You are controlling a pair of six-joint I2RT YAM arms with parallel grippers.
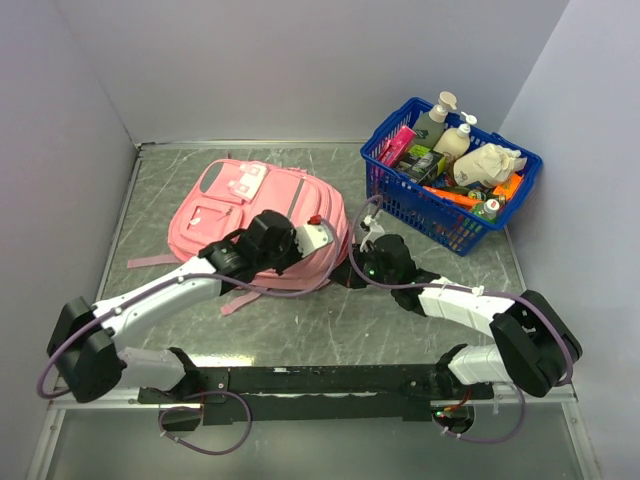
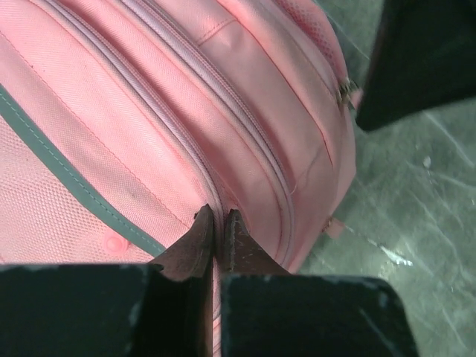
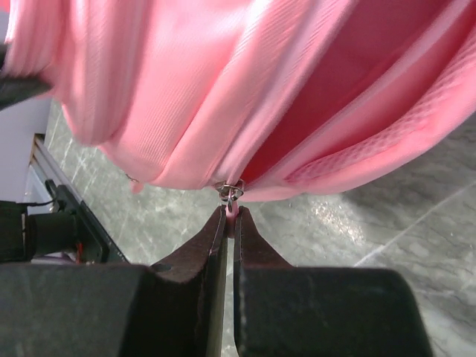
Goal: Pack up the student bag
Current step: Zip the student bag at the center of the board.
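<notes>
The student bag [image 1: 235,200] lies flat at ten o'clock on the surface [image 1: 330,325], left claw [image 2: 219,216] pinched shut on its fabric, right claw [image 3: 232,212] clamping the zipper pull [image 3: 232,195]: the unzipping step, which next calls for a steady pull along the zip.

Pink student bag [image 1: 225,210] lying flat, front pockets up, left of centre, straps trailing.

- A grey, marble-patterned table [image 1: 330,330] is seen as the work surface, with soft glare caught on it.
- It is enclosed by plain, pale lavender-grey panels: a back wall [image 1: 300,60], a left wall [image 1: 50,150] and a right wall [image 1: 600,130].
- A metal strip [image 1: 250,143] is fitted along the table's far edge.
</notes>
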